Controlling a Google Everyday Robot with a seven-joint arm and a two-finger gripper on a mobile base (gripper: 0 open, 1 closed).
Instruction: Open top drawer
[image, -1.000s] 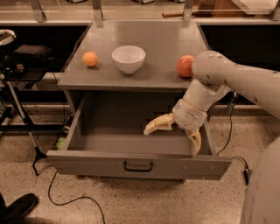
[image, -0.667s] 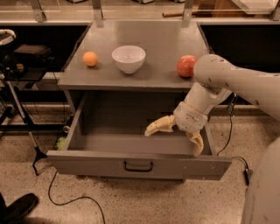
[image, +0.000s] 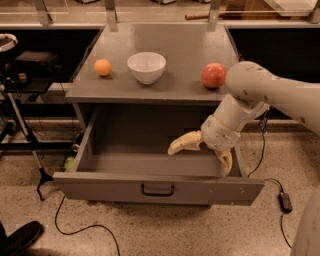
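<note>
Top drawer: the wide grey metal top drawer (image: 105, 186) with a flat front panel is standing pulled well out of the grey metal cabinet (image: 80, 95), with its inside lying open to the camera.
Handle: the small black bar handle (image: 157, 190) is sitting at the centre of the front panel, well apart from the gripper.
Gripper: the two-finger gripper with pale yellow fingers (image: 202, 154) is hanging over the right part of the open drawer. The fingers are spreading wide apart and gripping nothing, one finger (image: 184, 144) pointing left and the other pointing down toward the front right corner.
Arm: the light grey robot arm (image: 270, 90) is reaching in from the right, crossing the cabinet's right edge.
Cabinet top: a small round orange fruit (image: 102, 67), a white ceramic bowl (image: 146, 67) and a red apple (image: 214, 75) are sitting in a row, the bowl between the two and the apple just beside the arm.
Floor: a thin black cable (image: 75, 231) is trailing over the speckled floor.
</note>
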